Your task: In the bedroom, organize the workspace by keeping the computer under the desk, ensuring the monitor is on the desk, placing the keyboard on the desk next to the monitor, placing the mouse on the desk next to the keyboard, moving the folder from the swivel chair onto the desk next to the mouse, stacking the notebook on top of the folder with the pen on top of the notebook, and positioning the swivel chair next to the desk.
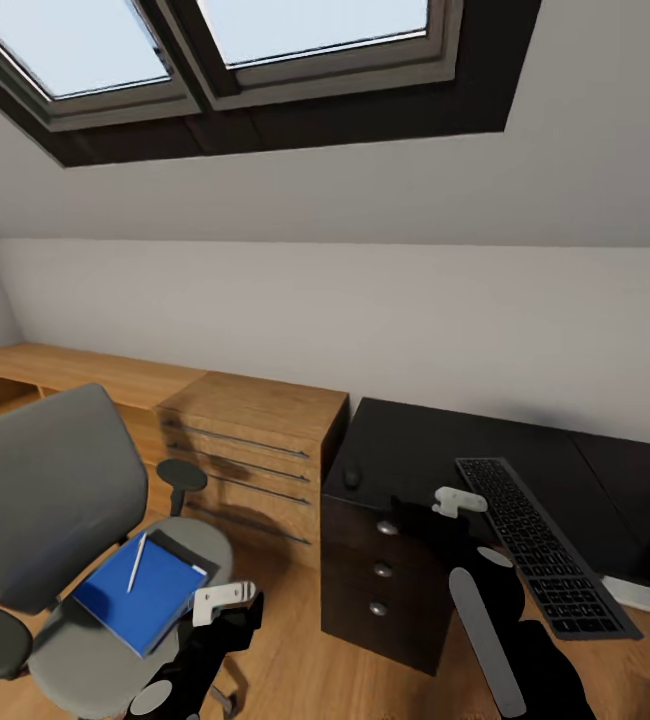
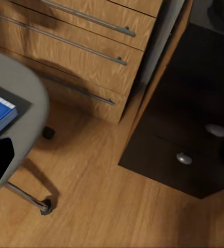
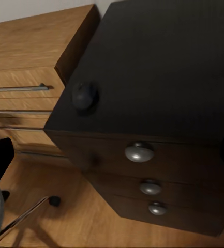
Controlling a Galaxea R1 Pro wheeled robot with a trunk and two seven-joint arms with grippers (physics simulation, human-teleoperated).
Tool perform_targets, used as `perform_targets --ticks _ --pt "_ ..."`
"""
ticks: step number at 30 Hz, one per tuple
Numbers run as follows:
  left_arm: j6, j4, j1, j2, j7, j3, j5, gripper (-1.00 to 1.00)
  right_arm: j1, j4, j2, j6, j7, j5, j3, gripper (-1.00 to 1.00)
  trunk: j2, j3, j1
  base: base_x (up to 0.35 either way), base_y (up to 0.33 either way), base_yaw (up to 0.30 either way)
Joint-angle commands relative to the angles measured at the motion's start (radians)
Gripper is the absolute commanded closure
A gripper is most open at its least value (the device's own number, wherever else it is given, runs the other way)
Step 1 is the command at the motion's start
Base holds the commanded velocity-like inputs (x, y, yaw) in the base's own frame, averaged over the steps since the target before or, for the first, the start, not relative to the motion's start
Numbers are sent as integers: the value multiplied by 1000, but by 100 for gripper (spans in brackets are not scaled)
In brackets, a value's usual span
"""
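The grey swivel chair (image 1: pixel 50 490) stands at the left on the wood floor. The blue folder (image 1: pixel 137 597) lies on its seat, with the pale pen (image 1: pixel 137 562) on top. A dark grey flat sheet (image 1: pixel 187 550) sticks out from under the folder's far edge; I cannot tell if it is the notebook. My left gripper (image 1: pixel 223 603) hangs open just right of the seat, holding nothing. The black desk (image 1: pixel 415 440) carries the mouse (image 1: pixel 352 478) near its left corner and the keyboard (image 1: pixel 543 548) further right. My right gripper (image 1: pixel 458 502) is open above the desk's front edge, between mouse and keyboard.
A low light-wood cabinet (image 1: pixel 255 450) with long bar handles stands between chair and desk. The desk's black drawer unit (image 1: pixel 380 575) has round silver knobs (image 3: pixel 139 152). The chair's chrome leg and castor (image 2: pixel 45 206) reach across the floor. A sloped ceiling with skylights (image 1: pixel 215 40) hangs overhead.
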Motion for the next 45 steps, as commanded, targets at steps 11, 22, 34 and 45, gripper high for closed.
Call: perform_targets --ticks 11,22,34,45 --pt "3 -2 0 0 8 -1 10 -100 -1 -1 0 0 -10 -10 4 -100 -1 -1 0 -197 0 -289" --pt "3 -2 0 1 8 0 10 -100 -1 -1 1 1 -10 -10 7 -100 -1 -1 0 -330 0 -292" --pt "3 -2 0 2 8 1 10 -100 -1 0 1 0 -9 -10 38 -100 -1 -1 0 -321 -103 -292" --pt "3 -2 0 2 8 2 10 -100 -1 0 2 0 -9 -10 48 -100 -1 -1 0 -333 -19 -284"
